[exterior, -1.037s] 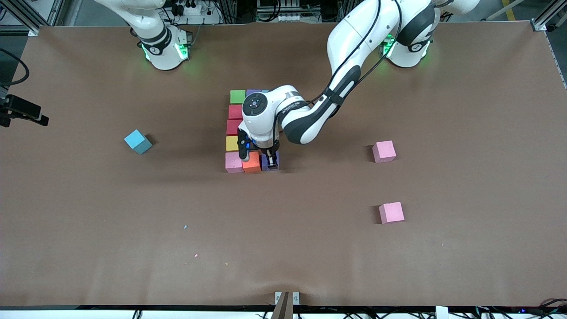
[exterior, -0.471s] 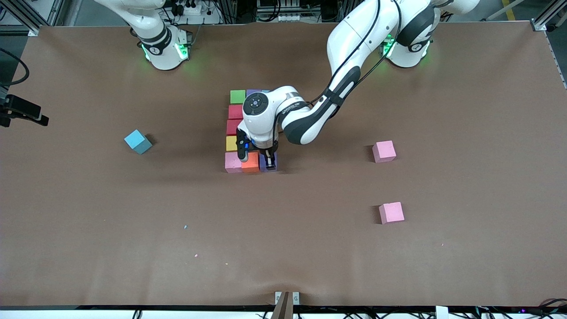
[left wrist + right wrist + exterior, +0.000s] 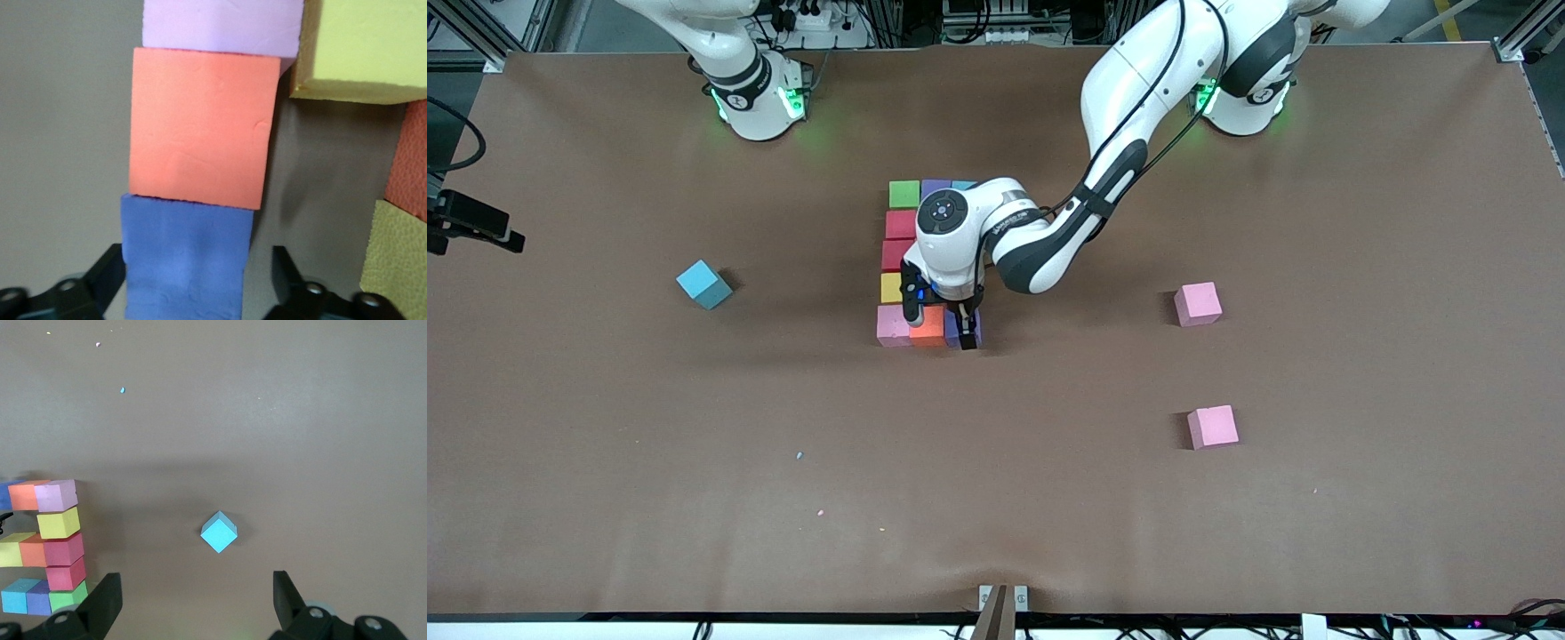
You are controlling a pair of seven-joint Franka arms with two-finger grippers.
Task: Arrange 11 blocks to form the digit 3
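Left gripper (image 3: 963,331) spread around matte purple foam cube (image 3: 185,257) ending the nearest row of the cube-built digit 3 (image 3: 911,267) | purple cube now flush against orange cube (image 3: 202,127) | right gripper (image 3: 193,603) spread, waiting above table.

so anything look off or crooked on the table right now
Mostly tidy. The light blue block lies apart toward the right arm's end of the table, turned cornerwise rather than square to the figure. Small coloured crumbs dot the table nearer the front camera. The left gripper is down at the purple block.
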